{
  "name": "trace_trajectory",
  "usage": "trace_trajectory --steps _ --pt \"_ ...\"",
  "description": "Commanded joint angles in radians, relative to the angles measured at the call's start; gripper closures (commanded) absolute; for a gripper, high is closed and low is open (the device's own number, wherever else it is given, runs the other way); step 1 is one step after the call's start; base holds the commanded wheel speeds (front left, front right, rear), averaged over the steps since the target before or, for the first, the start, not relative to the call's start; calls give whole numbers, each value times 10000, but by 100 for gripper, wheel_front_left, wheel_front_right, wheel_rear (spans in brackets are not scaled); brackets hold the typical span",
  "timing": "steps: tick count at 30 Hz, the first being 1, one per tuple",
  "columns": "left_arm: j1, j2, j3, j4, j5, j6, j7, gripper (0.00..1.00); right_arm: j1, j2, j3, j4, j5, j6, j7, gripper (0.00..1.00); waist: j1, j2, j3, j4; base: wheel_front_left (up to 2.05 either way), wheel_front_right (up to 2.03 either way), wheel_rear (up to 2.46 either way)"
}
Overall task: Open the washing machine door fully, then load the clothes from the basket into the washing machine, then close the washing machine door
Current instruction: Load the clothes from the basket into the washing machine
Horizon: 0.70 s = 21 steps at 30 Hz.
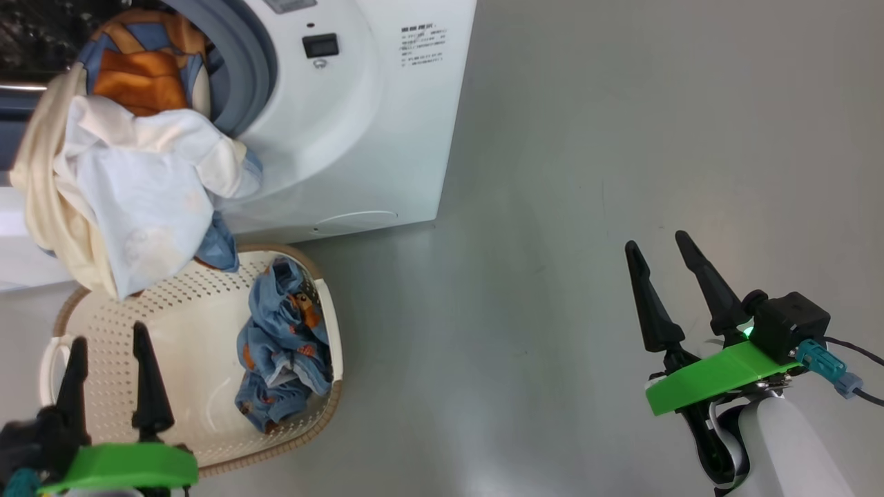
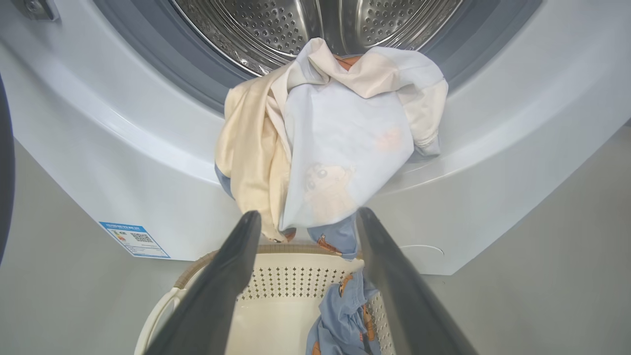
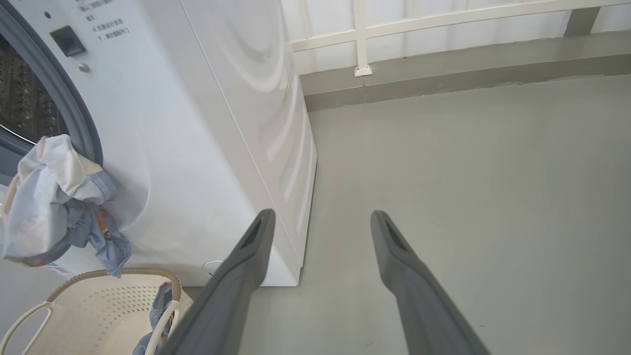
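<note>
The washing machine (image 1: 373,124) stands at the upper left with its steel drum (image 2: 276,24) exposed. A dark curved edge at the far left looks like the washing machine door (image 2: 4,172), swung aside. One of the clothes, cream, pale blue and orange (image 1: 131,186) (image 2: 340,143) (image 3: 44,197), hangs half out over the drum's lip, its lower end dangling above the basket (image 1: 173,304) (image 2: 291,286) (image 3: 98,301). The light blue garment with orange prints (image 1: 283,345) (image 2: 345,320) lies crumpled at the basket's right side. My left gripper (image 1: 109,333) (image 2: 308,213) hovers open over the basket, just below the hanging garment. My right gripper (image 1: 656,240) (image 3: 321,212) is open above the floor.
Bare grey floor (image 1: 621,138) stretches to the right of the machine. A low grey kerb and white railing (image 3: 443,19) close off the far side. A blue label sticker (image 2: 134,239) sits on the machine's lower front, and the basket stands right against the machine's base.
</note>
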Motion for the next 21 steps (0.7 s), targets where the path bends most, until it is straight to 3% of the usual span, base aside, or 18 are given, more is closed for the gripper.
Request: trace_trajectory --steps 1,21 --pt "-276 111 318 -50 -60 19 -55 0 142 -61 198 -261 69 16 -120 0 0 -1 82 3 0 0 0" --pt "-2629 407 1241 2546 -148 -759 -55 0 -176 -112 149 -470 -3 16 -120 0 0 -1 1442 -271 0 0 0"
